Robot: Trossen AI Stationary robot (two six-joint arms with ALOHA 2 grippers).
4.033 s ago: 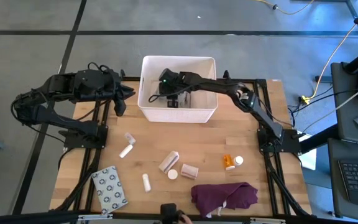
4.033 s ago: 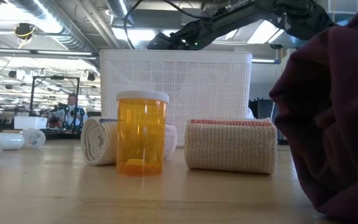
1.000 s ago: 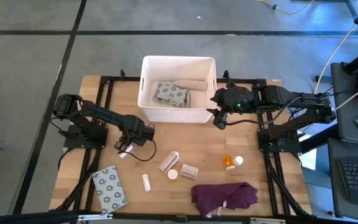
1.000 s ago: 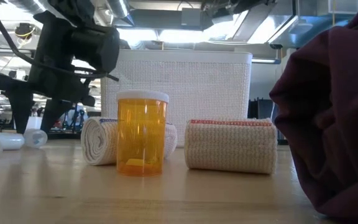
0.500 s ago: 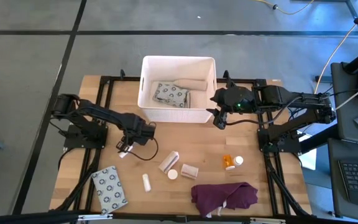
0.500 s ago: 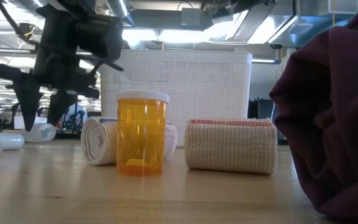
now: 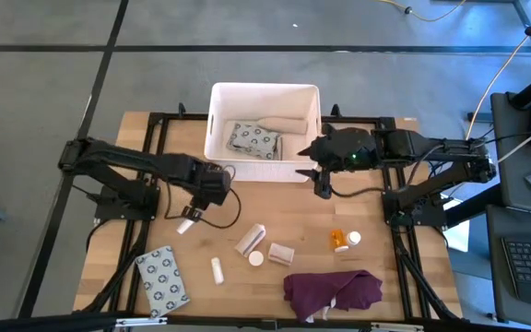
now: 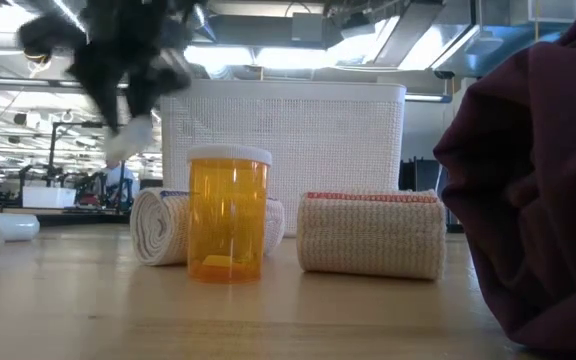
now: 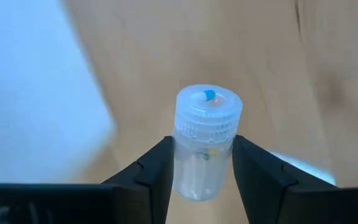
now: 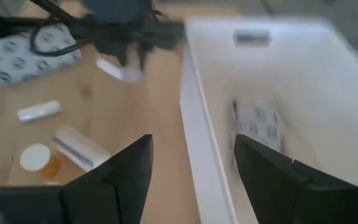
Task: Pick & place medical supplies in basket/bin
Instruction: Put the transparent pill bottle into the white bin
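A small clear-white tube (image 9: 204, 140) with a ribbed cap (image 9: 208, 107) hangs above the table left of centre, and my left gripper (image 7: 193, 212) is shut on it. In the low view the tube (image 8: 129, 137) shows well above the tabletop. The white bin (image 7: 216, 129) stands at the far middle, with a patterned packet (image 7: 252, 140) and a beige roll (image 7: 281, 123) lying in it. Just off the bin's right near corner, my right gripper (image 7: 319, 182) stands open and holds nothing. My left gripper pinches the tube's body (image 9: 194, 167) just behind the ribbed cap, between its two fingers. The fingers come steeply from above and lie across the tube. The tube is lifted clear of the table and tilted, its capped end pointing up toward the wrist.
On the near half of the table lie a patterned packet (image 7: 162, 279), a white tube (image 7: 218, 269), two beige rolls (image 7: 251, 239) (image 7: 281, 253), two orange pill bottles (image 7: 340, 240) and a purple cloth (image 7: 332, 290). Black frame rails (image 7: 155, 138) run along both sides.
My left gripper has risen from the tabletop with the small tube between its fingers and tipped to point more steeply down. The tube, which lay on the wood a second ago, now hangs clear of it. My right gripper's wrist has turned a little in place.
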